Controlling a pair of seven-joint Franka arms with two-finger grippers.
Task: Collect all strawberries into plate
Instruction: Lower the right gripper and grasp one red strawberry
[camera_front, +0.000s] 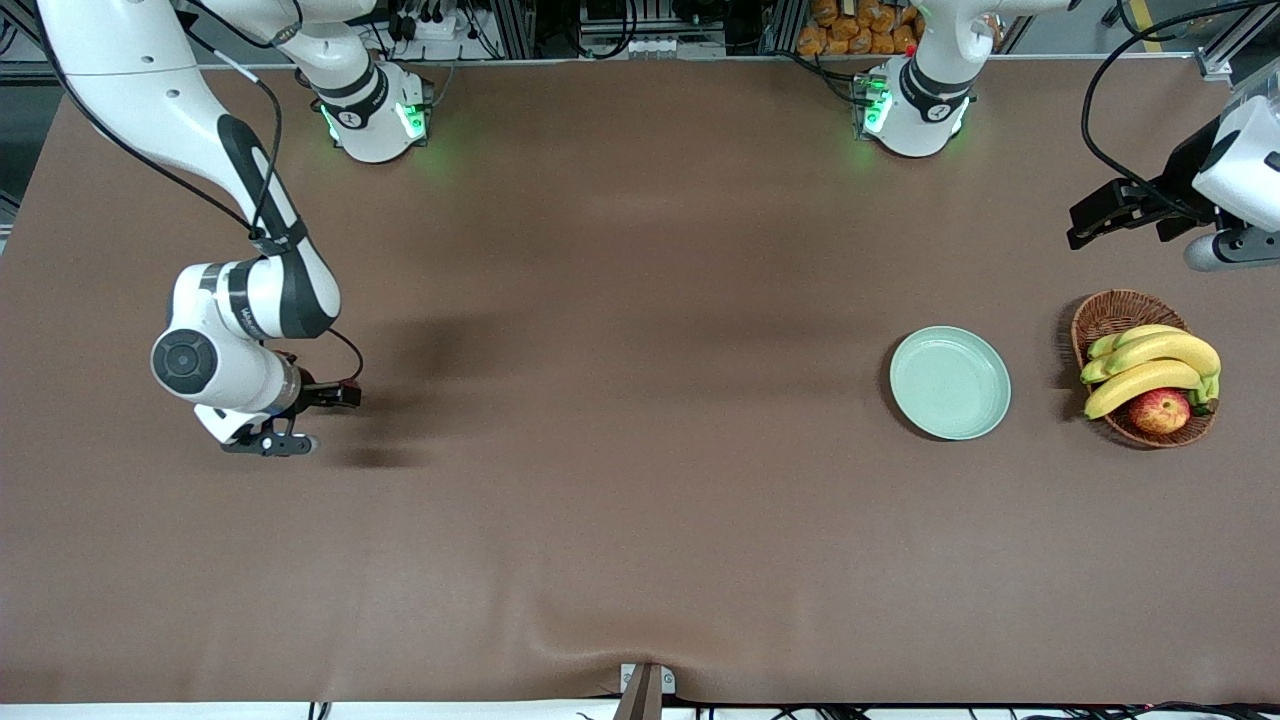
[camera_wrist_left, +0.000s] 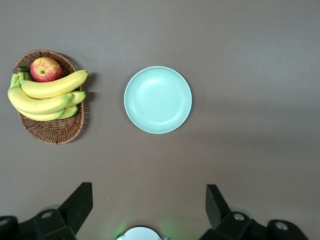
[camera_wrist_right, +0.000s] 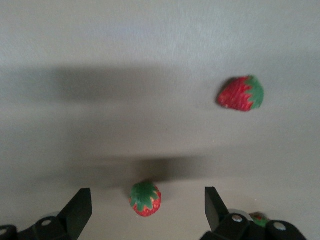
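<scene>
Three strawberries show only in the right wrist view. One strawberry (camera_wrist_right: 145, 198) lies on the brown table between the fingers of my open right gripper (camera_wrist_right: 147, 196), untouched. A second strawberry (camera_wrist_right: 241, 93) lies farther off, and a third strawberry (camera_wrist_right: 258, 218) peeks out beside one finger. In the front view my right gripper (camera_front: 268, 442) hangs low over the table at the right arm's end, and the arm hides the berries. The mint-green plate (camera_front: 950, 383) sits bare toward the left arm's end. My open left gripper (camera_wrist_left: 148, 192) waits high above the table near the plate (camera_wrist_left: 158, 99), holding nothing.
A wicker basket (camera_front: 1105, 315) with bananas (camera_front: 1150, 365) and an apple (camera_front: 1160, 410) stands beside the plate, at the left arm's end. The same basket (camera_wrist_left: 55, 131) shows in the left wrist view. Brown cloth covers the table.
</scene>
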